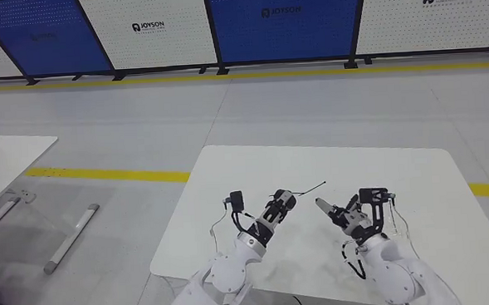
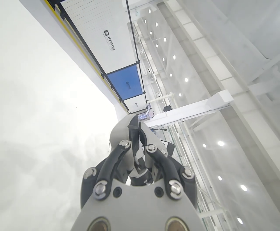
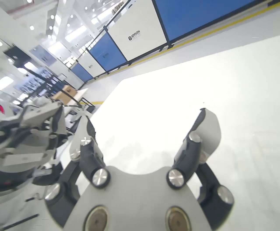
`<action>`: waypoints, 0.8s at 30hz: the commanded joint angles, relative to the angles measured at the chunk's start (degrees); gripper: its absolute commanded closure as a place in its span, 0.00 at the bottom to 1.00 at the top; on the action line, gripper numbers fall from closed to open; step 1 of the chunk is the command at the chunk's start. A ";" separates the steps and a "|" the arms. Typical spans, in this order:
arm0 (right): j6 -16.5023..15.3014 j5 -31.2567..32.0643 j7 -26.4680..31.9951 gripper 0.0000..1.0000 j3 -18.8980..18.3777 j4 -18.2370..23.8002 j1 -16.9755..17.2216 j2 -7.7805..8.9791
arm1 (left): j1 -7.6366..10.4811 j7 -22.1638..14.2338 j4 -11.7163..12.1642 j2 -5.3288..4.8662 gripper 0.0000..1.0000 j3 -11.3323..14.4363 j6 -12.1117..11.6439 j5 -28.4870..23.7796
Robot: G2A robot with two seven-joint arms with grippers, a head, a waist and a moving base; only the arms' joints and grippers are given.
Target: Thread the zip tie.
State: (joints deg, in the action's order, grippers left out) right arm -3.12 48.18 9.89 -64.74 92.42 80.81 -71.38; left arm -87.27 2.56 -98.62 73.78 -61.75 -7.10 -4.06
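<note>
Behind, blue and white panels (image 1: 283,21) fenced off a grey floor (image 1: 143,116) crossed by a yellow stripe (image 1: 104,172). The white table (image 1: 378,170) took up the near ground, with both arms over the edge nearest the robot. A side table (image 1: 12,152) stood well apart on the left, and a pale bar (image 1: 70,238) lay on the floor between the two.

The left gripper (image 1: 285,199) hung over the table's near middle. Its jaws were pressed together on the tie (image 1: 309,188), pinched right at the fingertips. The right gripper (image 3: 146,120) sat just beside it, its jaws spread wide with nothing between them and only bare tabletop beyond. Nothing stood between the two grippers.

From above, the tie ran as a clearly bent line out of the left fingertips. It pointed away from the robot and slanted to the right, and its free end lay ahead of the right gripper. In the left wrist view a short stub of it crossed the closed pads. It looked black, very thin and narrow. Which end carried the head could not be told, nor whether the free end touched the table
</note>
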 commanded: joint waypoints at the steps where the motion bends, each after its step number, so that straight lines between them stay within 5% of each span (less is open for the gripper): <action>1: 0.59 3.63 -0.45 0.00 0.40 -0.57 -0.20 0.00 | -0.09 0.11 -0.08 -0.02 1.00 -0.12 0.14 0.09; 17: -0.62 1.94 0.72 0.02 2.49 -1.93 -1.12 -0.67 | 0.08 0.06 -0.06 0.08 1.00 0.41 0.27 1.50; 18: -0.54 1.87 0.62 0.40 2.58 -1.88 -1.14 -0.72 | 0.01 0.05 -0.13 0.07 1.00 0.37 0.30 1.75; 21: -0.64 1.81 0.49 0.55 2.75 -1.53 -1.13 -0.83 | -0.18 0.21 -0.41 0.06 1.00 0.34 0.46 2.27; 24: -1.21 1.79 0.49 0.56 2.75 -0.87 -0.83 -0.86 | -0.28 0.38 -0.55 0.07 1.00 0.34 0.63 2.59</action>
State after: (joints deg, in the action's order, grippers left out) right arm -4.14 49.98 10.33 -61.97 91.36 79.88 -72.24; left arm -87.53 2.91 -99.15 73.84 -61.41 -6.51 -1.52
